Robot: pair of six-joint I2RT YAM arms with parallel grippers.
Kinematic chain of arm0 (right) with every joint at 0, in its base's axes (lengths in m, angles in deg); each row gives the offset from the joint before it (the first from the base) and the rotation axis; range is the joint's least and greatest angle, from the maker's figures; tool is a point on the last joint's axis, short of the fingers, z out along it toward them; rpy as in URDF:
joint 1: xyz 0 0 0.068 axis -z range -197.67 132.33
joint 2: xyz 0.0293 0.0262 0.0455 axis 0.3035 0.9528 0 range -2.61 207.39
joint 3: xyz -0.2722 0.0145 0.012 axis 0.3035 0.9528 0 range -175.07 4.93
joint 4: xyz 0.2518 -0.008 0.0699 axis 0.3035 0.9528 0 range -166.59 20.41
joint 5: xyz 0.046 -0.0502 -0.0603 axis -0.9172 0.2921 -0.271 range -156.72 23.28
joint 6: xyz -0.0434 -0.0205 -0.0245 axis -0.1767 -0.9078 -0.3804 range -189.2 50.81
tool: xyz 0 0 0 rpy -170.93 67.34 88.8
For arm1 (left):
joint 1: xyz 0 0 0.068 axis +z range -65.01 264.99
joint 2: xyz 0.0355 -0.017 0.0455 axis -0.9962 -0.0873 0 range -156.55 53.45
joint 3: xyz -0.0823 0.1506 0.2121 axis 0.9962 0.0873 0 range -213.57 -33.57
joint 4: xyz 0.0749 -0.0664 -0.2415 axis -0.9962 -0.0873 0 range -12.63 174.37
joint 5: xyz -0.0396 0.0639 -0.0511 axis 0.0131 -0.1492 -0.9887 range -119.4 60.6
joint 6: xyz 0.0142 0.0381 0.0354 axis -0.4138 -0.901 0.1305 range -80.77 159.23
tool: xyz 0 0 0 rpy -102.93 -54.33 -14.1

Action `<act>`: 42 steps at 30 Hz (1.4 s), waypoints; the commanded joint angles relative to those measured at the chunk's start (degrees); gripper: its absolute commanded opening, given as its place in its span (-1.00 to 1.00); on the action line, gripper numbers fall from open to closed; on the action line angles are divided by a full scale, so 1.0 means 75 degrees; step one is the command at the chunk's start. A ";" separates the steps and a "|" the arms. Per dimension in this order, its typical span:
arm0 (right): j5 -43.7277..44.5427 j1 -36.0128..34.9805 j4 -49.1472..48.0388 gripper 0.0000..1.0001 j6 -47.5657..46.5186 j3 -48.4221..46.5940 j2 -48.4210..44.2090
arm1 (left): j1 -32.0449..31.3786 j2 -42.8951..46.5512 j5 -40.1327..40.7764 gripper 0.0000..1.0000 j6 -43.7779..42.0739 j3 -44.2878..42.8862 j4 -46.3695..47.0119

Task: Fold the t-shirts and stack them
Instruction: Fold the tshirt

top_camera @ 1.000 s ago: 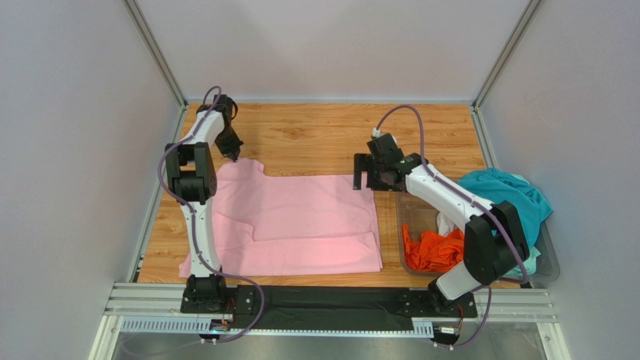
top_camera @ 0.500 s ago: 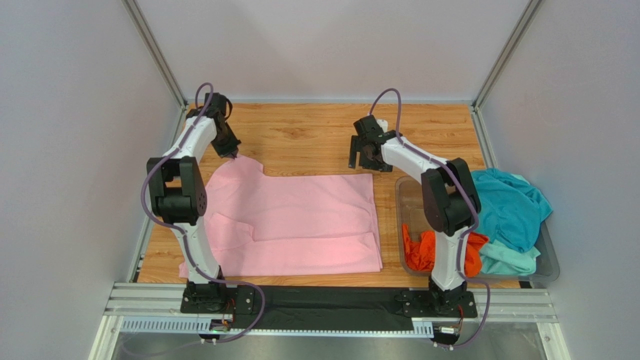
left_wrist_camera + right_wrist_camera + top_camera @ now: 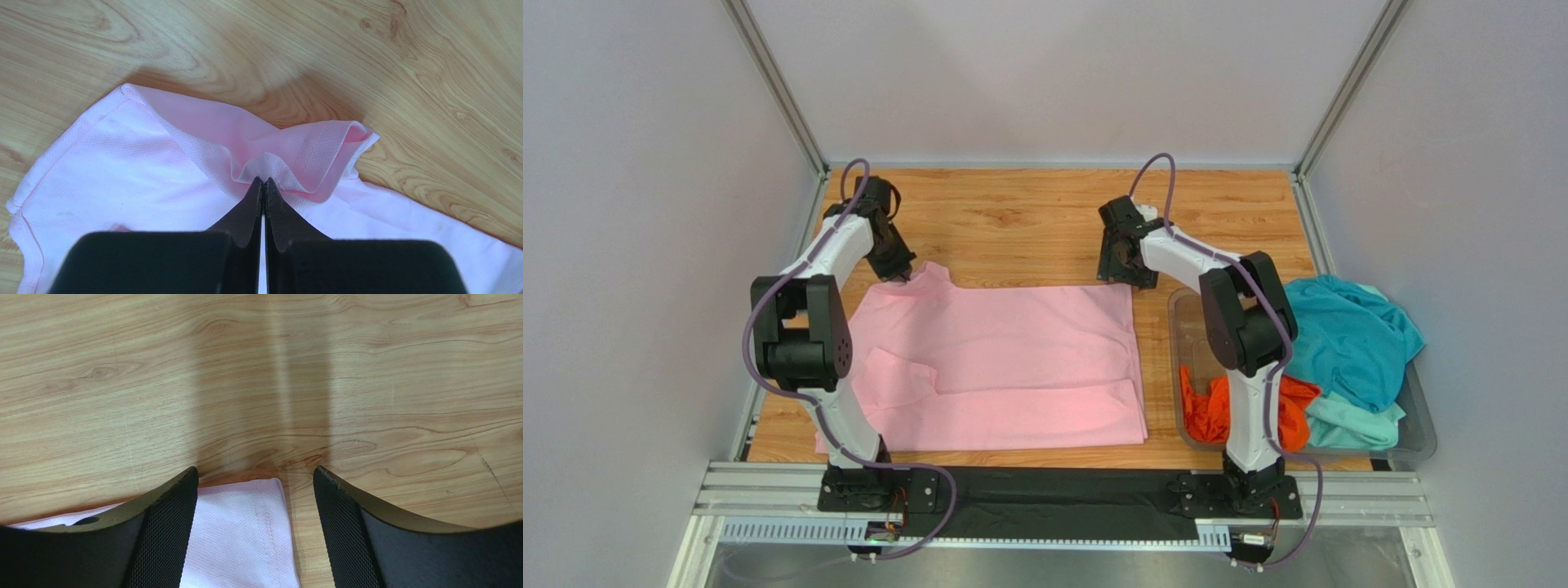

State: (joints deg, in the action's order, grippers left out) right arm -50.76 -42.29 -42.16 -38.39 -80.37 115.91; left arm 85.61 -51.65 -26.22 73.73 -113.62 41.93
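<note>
While our left gripper (image 3: 264,180) pinches the pink shirt (image 3: 1014,361), spread mid-frame, our right gripper (image 3: 256,478) gapes over its corner; closing too high, we judge, would miss it entirely.

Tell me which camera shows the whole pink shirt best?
Top external: the pink t-shirt lies spread on the table, nearly whole. Left wrist shows only a bunched edge pinched in the left gripper; right wrist, only one corner at the open right gripper.
</note>
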 commanded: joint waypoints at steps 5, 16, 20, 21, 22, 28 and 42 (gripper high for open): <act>0.0192 -0.0033 -0.0232 0.40 0.0415 -0.0181 0.0240 | -0.0024 0.0712 -0.0061 -1.00 0.0029 0.0337 0.0338; 0.0461 -0.0174 -0.0103 -0.59 0.0651 0.0264 -0.0052 | -0.0024 0.0864 -0.0131 -1.00 0.0064 0.0408 0.0338; 0.0508 -0.0209 -0.0091 -0.97 0.0475 0.0228 -0.0146 | -0.0024 0.1110 -0.0073 -1.00 0.0099 0.0583 0.0326; 0.0577 -0.0244 -0.0091 -0.99 0.0428 0.0240 -0.0239 | -0.0024 0.1180 -0.0061 -1.00 0.0111 0.0630 0.0326; 0.0625 -0.0279 -0.0103 -1.00 0.0393 0.0252 -0.0310 | -0.0024 0.1309 -0.0049 -1.00 0.0099 0.0677 0.0326; 0.1140 -0.0654 -0.0232 -1.00 0.0053 0.0860 -0.1305 | -0.0024 0.2140 0.0033 -1.00 0.0169 0.1251 0.0268; 0.2032 -0.1815 0.0142 -1.00 0.0357 0.3321 -0.4317 | -0.0024 0.5351 0.1016 -1.00 0.1082 0.3770 -0.0282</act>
State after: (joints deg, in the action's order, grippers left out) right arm -38.58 -55.58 -41.83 -37.32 -57.83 87.89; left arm 85.59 -16.29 -22.09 78.21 -87.44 41.85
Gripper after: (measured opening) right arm 0.007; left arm 0.006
